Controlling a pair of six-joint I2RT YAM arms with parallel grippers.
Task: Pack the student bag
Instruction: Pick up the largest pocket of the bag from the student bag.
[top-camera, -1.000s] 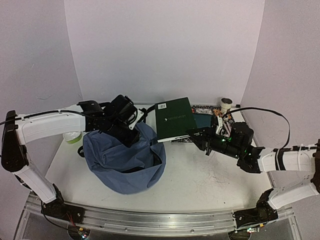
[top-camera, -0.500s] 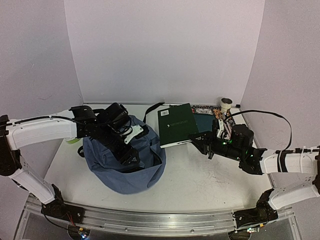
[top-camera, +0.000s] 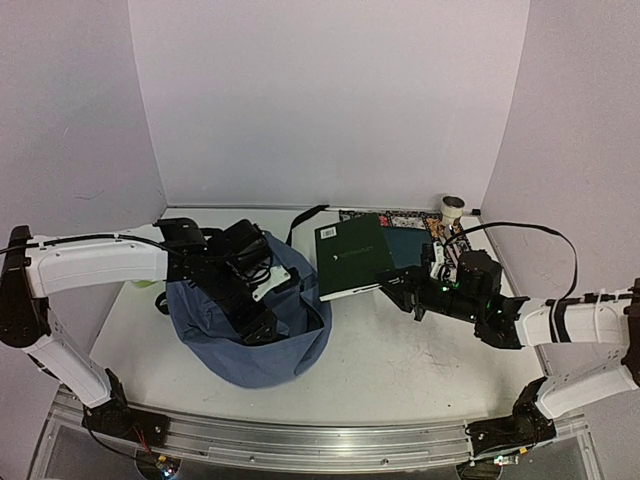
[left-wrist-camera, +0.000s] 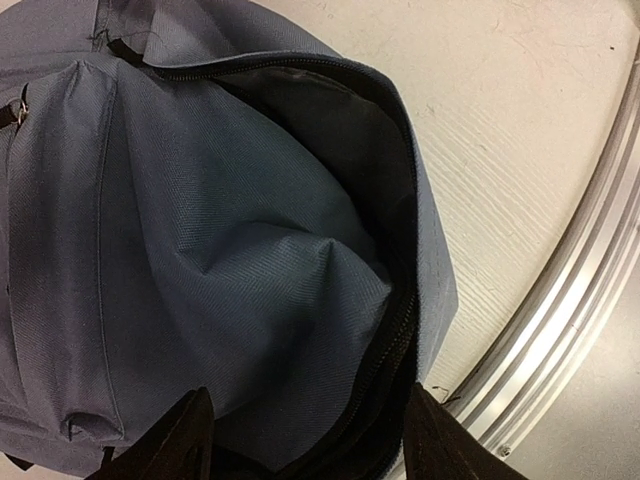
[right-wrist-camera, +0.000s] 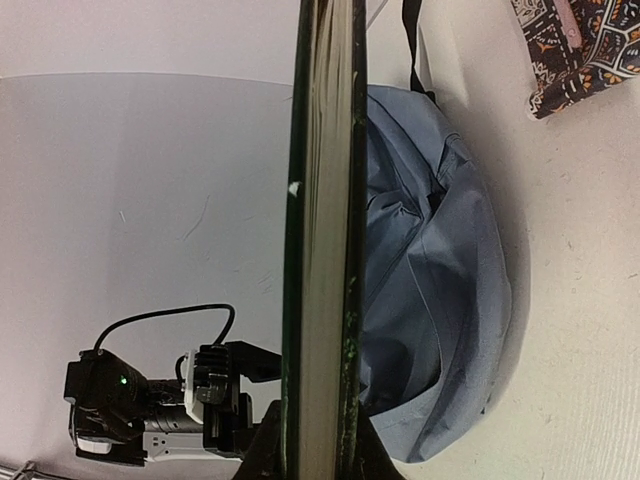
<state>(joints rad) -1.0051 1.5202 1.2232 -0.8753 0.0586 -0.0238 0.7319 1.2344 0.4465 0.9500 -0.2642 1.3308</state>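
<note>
The slate-blue student bag (top-camera: 245, 345) lies slumped at the left of the table, its zippered mouth (left-wrist-camera: 395, 330) gaping. My left gripper (top-camera: 258, 318) hangs over that mouth with its jaws open (left-wrist-camera: 310, 445); the zipper rim and loose fabric lie between and below the fingers, not pinched. My right gripper (top-camera: 392, 284) is shut on the near right edge of a dark green book (top-camera: 352, 256), held tilted above the table just right of the bag. The right wrist view shows the book's page edge (right-wrist-camera: 325, 240) straight ahead, clamped in the gripper (right-wrist-camera: 320, 455), with the bag (right-wrist-camera: 430, 300) behind it.
A dark teal flat pouch (top-camera: 408, 242) and a patterned cloth (top-camera: 405, 217) lie behind the book at the back right, next to a small cup-like container (top-camera: 453, 207). A pale green object (top-camera: 147, 284) peeks out left of the bag. A metal rail (top-camera: 320, 440) runs along the near edge.
My left gripper came down from the bag's back rim to its front, over the mouth, and opened. The book sank and drifted slightly right in the right gripper.
</note>
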